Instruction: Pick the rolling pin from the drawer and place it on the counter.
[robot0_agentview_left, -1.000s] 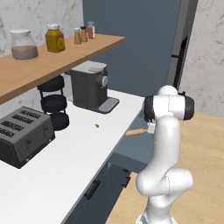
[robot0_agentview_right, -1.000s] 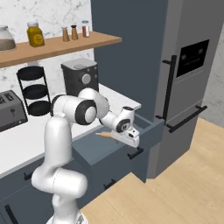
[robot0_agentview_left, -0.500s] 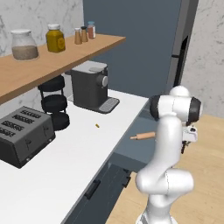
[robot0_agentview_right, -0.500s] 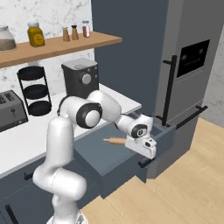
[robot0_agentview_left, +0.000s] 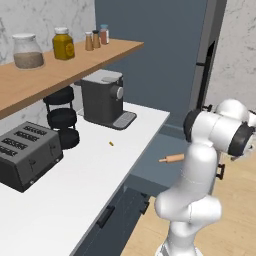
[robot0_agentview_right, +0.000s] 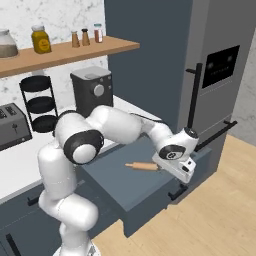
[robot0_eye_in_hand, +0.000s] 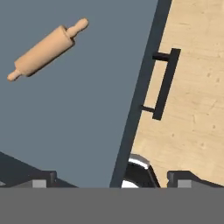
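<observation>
Rolling pin (robot0_eye_in_hand: 47, 48) flat inside open drawer (robot0_eye_in_hand: 87, 113), untouched; jaws wide, empty.

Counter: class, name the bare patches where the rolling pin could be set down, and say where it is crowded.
The counter is bare along its front edge, from in front of the toaster to the corner right of the coffee machine, save a small yellow crumb. The back is crowded: toaster, black tiered stand, coffee machine. The rolling pin lies in the open drawer.
</observation>
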